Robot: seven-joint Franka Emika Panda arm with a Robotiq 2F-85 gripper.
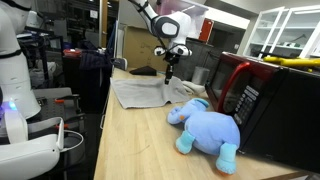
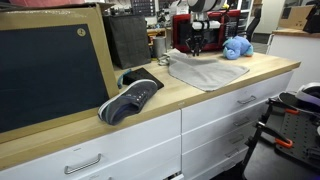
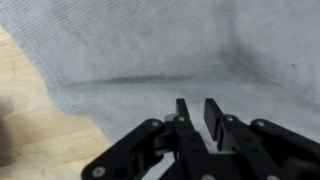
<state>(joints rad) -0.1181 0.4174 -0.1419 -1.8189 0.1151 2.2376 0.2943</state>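
My gripper point(image 3: 198, 108) hangs above a grey cloth point(image 3: 150, 50) spread flat on a wooden counter point(image 1: 125, 140). Its black fingers are drawn close together with only a narrow gap, and nothing is between them. In both exterior views the gripper point(image 1: 168, 73) point(image 2: 196, 47) points straight down over the far part of the cloth point(image 1: 140, 93) point(image 2: 205, 70), just above it. In the wrist view the cloth's edge runs diagonally, with bare wood at the left.
A blue plush elephant point(image 1: 205, 128) point(image 2: 236, 47) lies next to the cloth. A red and black microwave point(image 1: 262, 95) stands behind the elephant. A grey shoe point(image 2: 130, 98) lies near a framed black board point(image 2: 50, 70). Drawers point(image 2: 240, 105) line the counter front.
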